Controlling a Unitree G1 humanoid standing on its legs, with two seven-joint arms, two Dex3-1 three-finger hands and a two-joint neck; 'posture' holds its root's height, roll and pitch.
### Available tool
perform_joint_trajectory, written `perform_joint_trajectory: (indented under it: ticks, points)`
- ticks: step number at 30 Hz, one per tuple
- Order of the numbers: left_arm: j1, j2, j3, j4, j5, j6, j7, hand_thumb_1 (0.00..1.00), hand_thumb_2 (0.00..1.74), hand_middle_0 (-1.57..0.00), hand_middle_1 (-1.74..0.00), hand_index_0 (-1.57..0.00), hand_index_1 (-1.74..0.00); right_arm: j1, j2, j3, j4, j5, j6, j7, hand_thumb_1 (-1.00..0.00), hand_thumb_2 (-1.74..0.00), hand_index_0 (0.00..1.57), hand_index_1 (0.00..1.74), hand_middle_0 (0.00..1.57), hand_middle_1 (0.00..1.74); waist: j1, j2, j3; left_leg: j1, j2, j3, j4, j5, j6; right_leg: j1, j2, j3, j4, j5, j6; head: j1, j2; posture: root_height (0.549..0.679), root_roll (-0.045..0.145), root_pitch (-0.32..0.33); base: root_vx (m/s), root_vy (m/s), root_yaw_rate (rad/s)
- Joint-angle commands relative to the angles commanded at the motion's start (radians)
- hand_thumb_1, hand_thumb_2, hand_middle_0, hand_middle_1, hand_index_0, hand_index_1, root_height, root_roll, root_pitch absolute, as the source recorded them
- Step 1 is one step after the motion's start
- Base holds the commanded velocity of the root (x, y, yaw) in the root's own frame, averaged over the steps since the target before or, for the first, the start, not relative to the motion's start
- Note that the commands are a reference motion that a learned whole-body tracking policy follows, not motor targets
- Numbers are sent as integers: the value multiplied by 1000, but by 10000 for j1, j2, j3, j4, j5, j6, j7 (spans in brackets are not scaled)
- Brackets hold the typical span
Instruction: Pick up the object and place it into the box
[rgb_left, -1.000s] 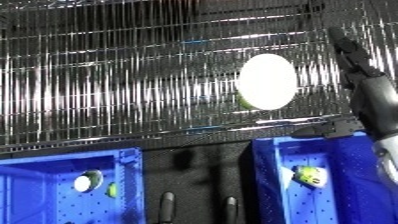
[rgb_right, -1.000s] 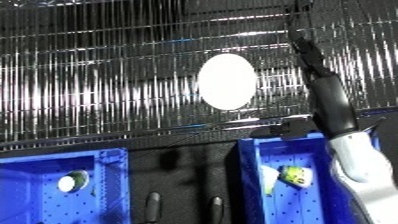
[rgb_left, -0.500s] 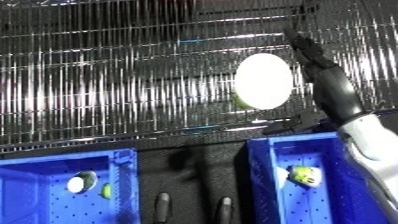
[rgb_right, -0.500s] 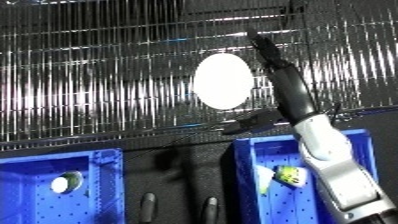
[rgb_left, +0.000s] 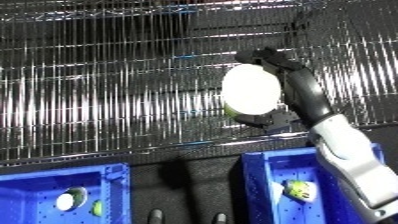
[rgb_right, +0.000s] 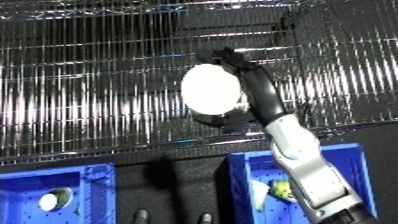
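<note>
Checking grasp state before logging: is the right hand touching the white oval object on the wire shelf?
Touching. In the left eye view the right hand has fingers curled over the top of the white oval object and its thumb under the lower edge, with no gap visible.

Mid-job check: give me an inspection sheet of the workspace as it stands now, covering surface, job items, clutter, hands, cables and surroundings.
Surface: shiny ribbed metal shelf with strong glare; a dark floor strip runs below it.
Job's things: white oval object on the shelf, with a greenish patch at its lower edge; right blue bin below it holds a yellow-green item.
Clutter: left blue bin holds a small white and green item.
Hands: right hand is at the white oval object, fingers curled over its top and thumb under it; left hand not in view.
Cables: nothing seen.
Surroundings: two dark rounded shapes at the bottom edge between the bins, too unclear to identify.
</note>
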Motion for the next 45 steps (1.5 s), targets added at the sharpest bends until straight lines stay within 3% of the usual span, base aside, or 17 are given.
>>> perform_joint_trajectory:
  ticks: [3, 9, 15, 24, 30, 34, 39, 42, 45]
  points:
    - [39, -14, -19, -63, -13, -20, 9, 0, 0, 0, 0, 0, 0, 18, -8, 1, 55, 7, 67, 18, -850, -1479, 1334, 1479, 1334, 1479, 7, 14, 0, 13, -5, 5, -50, 16, 5, 4, -4, 6, -40, 13, 3, 37, 27, 635, 71, 133, -3, 13, -2]
    - [81, -46, -6, -125, 1, -41, 60, 0, 0, 0, 0, 0, 0, 169, -34, -13, 119, 99, 34, 1, -850, -1479, 1334, 1479, 1334, 1479, -26, 2, 0, 69, 17, 15, -157, 60, -3, 51, 19, 29, -154, 57, 9, -20, 107, 636, 70, 134, -8, 5, -25]
    - [207, -51, 142, -144, -10, -94, 123, 0, 0, 0, 0, 0, 0, 664, -157, -315, -706, 24, -334, -198, -850, -1479, 1334, 1479, 1334, 1479, -196, -96, 0, 284, 102, 46, -413, 124, -31, 203, 79, 104, -417, 141, 66, -297, 262, 639, 67, 135, -11, 7, -82]
    - [392, -379, 836, 18, -444, -138, 532, 0, 0, 0, 0, 0, 0, 3140, -410, -1997, -4527, -1508, -1129, -1691, -850, -1479, 1334, 1479, 1334, 1479, -980, -534, 0, 394, 347, 316, -392, -3, -50, 233, 357, 391, -644, 238, 174, -1173, 113, 640, 60, 141, -18, 60, -221]
    - [640, -619, 1377, 275, -650, -457, 703, 0, 0, 0, 0, 0, 0, 5423, -476, -3352, -5978, -1728, -1820, -2925, -850, -1479, 1334, 1479, 1334, 1479, -1520, -858, 0, 401, 529, 546, -316, -126, -2, 191, 587, 582, -728, 301, 233, -1509, 582, 640, 51, 150, -28, 39, -191]
    - [849, -738, 1705, 466, -729, -707, 786, 0, 0, 0, 0, 0, 0, 6985, -372, -4048, -6409, -1541, -2533, -3360, -850, -1479, 1334, 1479, 1334, 1479, -1853, -1060, 0, 451, 623, 682, -327, -199, 24, 241, 737, 678, -848, 330, 263, -1797, 763, 641, 46, 154, -26, 28, -182]
    - [1043, -786, 2016, 565, -797, -928, 869, 0, 0, 0, 0, 0, 0, 8711, -5, -4948, -6196, -757, -3521, -3898, -850, -1479, 1334, 1479, 1334, 1479, -2218, -1250, 0, 532, 717, 816, -287, -321, 45, 322, 878, 787, -955, 355, 301, -1942, 814, 642, 41, 154, -22, 4, -150]
    - [1035, -740, 2040, 567, -870, -942, 889, 0, 0, 0, 0, 0, 0, 9255, 65, -5289, -5577, -406, -3515, -4144, -850, -1479, 1334, 1479, 1334, 1479, -2321, -1288, 0, 572, 731, 860, -272, -373, 59, 363, 934, 824, -1007, 371, 314, -1619, 635, 643, 39, 154, -27, -11, -101]
    - [942, -648, 1963, 583, -956, -875, 875, 0, 0, 0, 0, 0, 0, 9461, -14, -5350, -4561, 123, -3069, -4072, -850, -1479, 1334, 1479, 1334, 1479, -2326, -1295, 0, 617, 714, 865, -266, -404, 73, 417, 967, 839, -1075, 402, 308, -968, 222, 644, 38, 152, -28, -20, -71]
